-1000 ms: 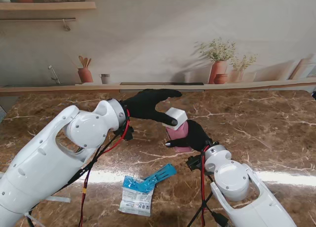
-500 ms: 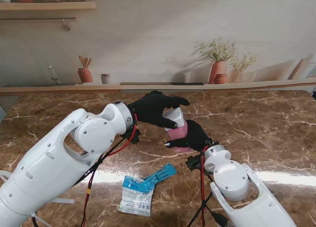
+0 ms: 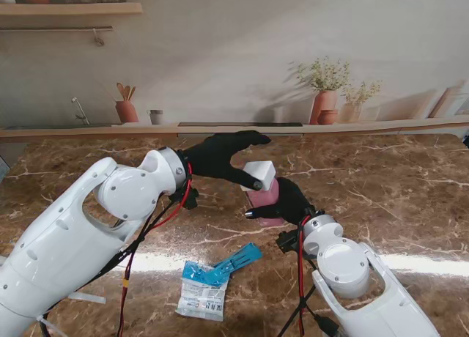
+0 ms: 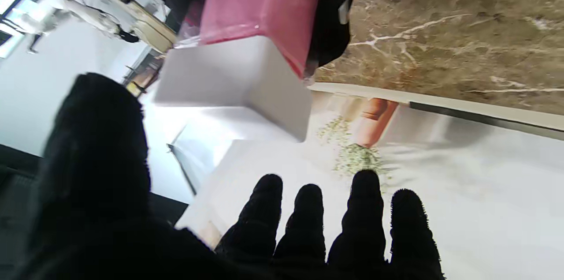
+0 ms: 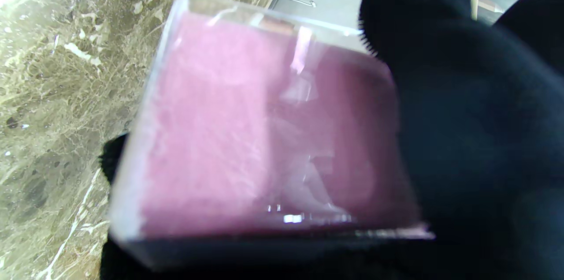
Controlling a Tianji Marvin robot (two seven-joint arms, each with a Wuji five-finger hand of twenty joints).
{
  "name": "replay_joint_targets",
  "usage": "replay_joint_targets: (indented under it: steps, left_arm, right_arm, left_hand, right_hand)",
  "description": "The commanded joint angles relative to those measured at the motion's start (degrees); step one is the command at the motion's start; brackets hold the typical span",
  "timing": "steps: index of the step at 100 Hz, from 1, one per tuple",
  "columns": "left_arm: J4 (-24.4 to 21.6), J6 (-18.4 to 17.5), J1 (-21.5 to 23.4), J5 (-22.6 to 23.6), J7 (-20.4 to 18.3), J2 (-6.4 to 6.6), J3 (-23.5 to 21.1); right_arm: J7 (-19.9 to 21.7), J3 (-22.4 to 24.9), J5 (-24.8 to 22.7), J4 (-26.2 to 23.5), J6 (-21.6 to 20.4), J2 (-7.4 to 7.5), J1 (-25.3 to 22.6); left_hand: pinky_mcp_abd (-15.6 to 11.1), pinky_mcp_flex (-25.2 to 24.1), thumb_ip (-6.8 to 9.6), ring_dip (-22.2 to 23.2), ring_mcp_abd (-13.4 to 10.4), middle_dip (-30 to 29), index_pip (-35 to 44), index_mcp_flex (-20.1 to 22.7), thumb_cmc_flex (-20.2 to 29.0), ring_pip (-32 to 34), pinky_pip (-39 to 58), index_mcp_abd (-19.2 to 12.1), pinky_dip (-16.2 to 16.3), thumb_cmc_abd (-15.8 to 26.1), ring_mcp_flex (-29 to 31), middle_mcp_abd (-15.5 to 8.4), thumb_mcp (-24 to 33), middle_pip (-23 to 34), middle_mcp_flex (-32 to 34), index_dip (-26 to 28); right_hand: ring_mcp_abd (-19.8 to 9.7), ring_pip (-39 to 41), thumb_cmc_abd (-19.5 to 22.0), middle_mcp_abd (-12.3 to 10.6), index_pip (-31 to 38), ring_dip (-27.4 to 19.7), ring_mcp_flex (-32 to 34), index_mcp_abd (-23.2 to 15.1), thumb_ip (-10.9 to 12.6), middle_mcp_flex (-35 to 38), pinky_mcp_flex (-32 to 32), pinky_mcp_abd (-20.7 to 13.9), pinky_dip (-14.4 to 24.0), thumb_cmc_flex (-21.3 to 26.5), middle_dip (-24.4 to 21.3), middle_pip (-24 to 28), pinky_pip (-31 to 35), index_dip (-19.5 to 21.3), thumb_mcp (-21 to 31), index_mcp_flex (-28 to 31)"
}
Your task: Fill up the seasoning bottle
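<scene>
Right hand (image 3: 292, 200), black glove, center of the stand view, wrapped around the pink seasoning bottle (image 3: 265, 198) from the nearer side, holding it tilted above the marble table (image 3: 381, 183). Right wrist view: clear-walled bottle (image 5: 264, 125) full of pink stuff fills the frame, black thumb (image 5: 440, 72) pressed on one side, other fingers under it.

Left hand (image 3: 222, 156) just left of the bottle top, fingers spread apart, holding nothing. One fingertip (image 3: 256, 183) sits at the edge of the white square cap (image 3: 260, 173); can't tell for sure if it touches. The rest of the fingers point right, past the cap on its far side. Left wrist view: cap (image 4: 238, 86) sits on the pink body, four fingertips (image 4: 304, 222) and thumb (image 4: 94, 147) well apart from it.

Lower center of the stand view: blue and white refill packet (image 3: 209, 286) flat on the table, apart from both hands, between the two arms.
</scene>
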Motion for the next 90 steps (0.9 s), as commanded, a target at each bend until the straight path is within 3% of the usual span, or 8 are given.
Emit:
replay_joint_targets:
  steps: [1,18,42,57,72,74,80,90]
  left_arm:
    - [-0.6,-0.1,0.7,2.8,1.1,-0.61,0.6]
    - [-2.1,5.4,1.1,6.1,2.3,-0.90,1.3]
    - [-3.3,13.6,1.2,2.3,4.0,-1.73,2.4]
    - [-3.5,15.1,0.3,2.4,3.4,-1.68,3.6]
    - [-3.4,14.8,-0.1,3.6,2.8,-1.49,4.3]
    - [-3.4,14.5,-0.1,3.7,2.7,-1.45,4.3]
    - [-3.5,14.3,-0.1,3.8,2.3,-1.34,4.3]
    - [-3.7,13.4,-0.2,4.3,1.3,-1.02,4.0]
  right_arm:
    - [0.7,0.1,0.2,-0.7,0.3,-0.20,-0.2]
    - [0.9,0.1,0.1,-0.9,0.3,-0.16,-0.1]
    - [1.2,-0.5,-0.6,-0.5,0.5,-0.04,0.3]
    - [1.0,-0.9,-2.3,-0.4,0.5,0.05,0.6]
    - [0.8,-0.9,-2.7,-0.5,0.8,0.03,0.7]
    - [0.8,-0.9,-2.7,-0.5,0.8,0.03,0.7]
    - [0.8,-0.8,-2.8,-0.5,0.9,0.02,0.8]
    - [0.8,-0.7,-2.7,-0.5,1.2,0.00,0.8]
  left_hand:
    - [2.1,0.8,2.17,3.3,2.2,2.5,1.2,2.9,-2.6,2.9,4.6,2.3,4.8,2.1,5.1,1.5,-3.3,2.1,3.8,0.6]
    - [9.2,5.9,1.27,12.4,5.6,11.1,7.8,13.6,-7.0,11.3,26.7,2.2,4.0,4.5,19.1,3.5,-4.3,10.4,17.9,4.2]
    - [12.5,8.8,2.01,15.4,10.2,16.3,12.7,14.5,-11.9,18.4,40.3,-0.7,0.7,10.6,27.0,3.8,-4.2,17.3,33.2,8.8]
    - [13.2,10.7,2.28,14.8,10.2,16.9,12.9,15.2,-8.8,20.8,43.3,-0.5,0.0,10.1,30.7,1.7,-3.9,20.7,40.6,8.6]
    - [13.3,11.0,3.93,13.9,8.0,19.1,14.4,15.3,3.6,22.6,44.5,-0.8,-1.1,5.5,32.6,-0.5,-1.9,25.9,42.9,8.4]
    - [13.4,10.8,4.34,13.9,7.7,19.3,14.6,15.1,5.6,22.6,44.4,-0.9,-1.2,4.9,32.4,-1.9,-0.9,26.3,42.7,8.5]
    - [13.6,10.7,2.34,13.9,6.9,19.8,15.6,14.3,0.1,22.1,44.4,-0.9,-1.2,-1.0,32.3,-2.3,22.4,26.1,41.7,7.7]
    - [14.0,10.0,0.93,13.2,5.2,18.9,15.6,13.6,-0.8,20.4,43.0,-1.1,-1.6,-5.9,32.0,-3.3,36.8,25.3,40.6,6.8]
  right_hand:
    - [-8.6,47.4,24.0,-4.5,14.6,3.8,10.7,-8.3,-0.6,7.5,1.1,-9.7,2.1,12.2,2.2,11.9,5.7,2.5,22.6,16.5]
    - [-8.6,47.4,23.9,-4.6,14.6,3.8,10.7,-8.4,-0.6,7.5,1.1,-9.7,2.1,12.2,2.2,11.9,5.7,2.5,22.5,16.5]
    - [-8.6,47.4,23.9,-4.5,14.7,3.8,10.7,-8.3,-0.6,7.5,1.1,-9.7,2.1,12.2,2.2,11.9,5.7,2.5,22.6,16.8]
    - [-8.6,47.4,23.9,-4.6,14.7,3.8,10.7,-8.4,-0.6,7.6,1.1,-9.7,2.1,12.2,2.2,11.9,5.7,2.5,22.6,16.8]
    - [-8.6,47.4,23.9,-4.6,14.7,3.8,10.7,-8.4,-0.6,7.6,1.1,-9.7,2.1,12.2,2.2,11.9,5.7,2.5,22.6,16.8]
    - [-8.6,47.4,23.9,-4.5,14.7,3.8,10.7,-8.4,-0.6,7.6,1.1,-9.7,2.1,12.2,2.2,11.9,5.7,2.5,22.6,16.8]
    - [-8.6,47.4,23.9,-4.6,14.7,3.8,10.7,-8.4,-0.6,7.6,1.1,-9.7,2.1,12.2,2.2,11.9,5.7,2.5,22.6,16.8]
    - [-8.6,47.4,23.9,-4.6,14.7,3.8,10.7,-8.3,-0.6,7.6,1.1,-9.7,2.1,12.1,2.2,11.9,5.7,2.5,22.6,16.8]
